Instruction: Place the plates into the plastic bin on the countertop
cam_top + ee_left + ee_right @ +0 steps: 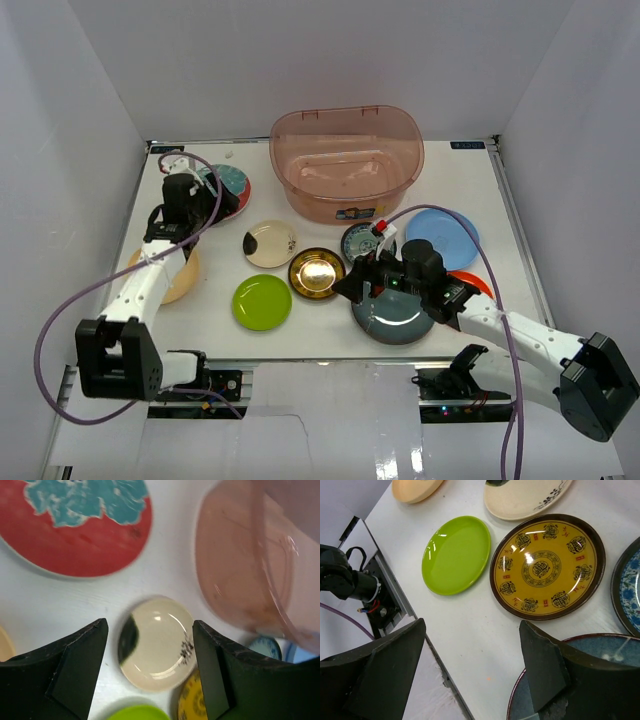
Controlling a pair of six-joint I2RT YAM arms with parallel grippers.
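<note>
Grey-blue plate (395, 315) is nearest, partly under one finger of the right claw (472, 625). That claw is spread wide with nothing in it, and bare countertop (470, 650) shows between its fingers. Ahead-left of it is the lime green plate (456, 555). Straight ahead is the gold plate (547, 566) with a dark rim, just beside the lime one and not touching. Ahead-right, the dark teal patterned plate (627, 595) is cut off by the frame. The orange plate (475, 283) sits behind the claw, mostly hidden by the arm, and the light blue plate (445, 235) is beyond it. The tan plate (185, 280) sits under the left arm.

Farther out, the left claw (150, 627) is also wide and empty. The cream plate (156, 650) is framed between its fingers, below. The red-teal plate (80, 530) is ahead-left of it, and the plastic bin (240, 570) is ahead-right, near. No plate is visible inside the bin and all plates lie flat on the countertop, so I judge nothing is delivered yet.

Risks:
- The plates are shallow and glossy, so a rim pinch may slip or skate one into a neighbour. Gold and lime sit tight together.
- The right claw descending could clip the grey-blue rim and tip the plate.
- The bin wall is tall, so a low carry would strike it.
- The purple cable (215, 180) loops by the red-teal plate and may snag it.
</note>
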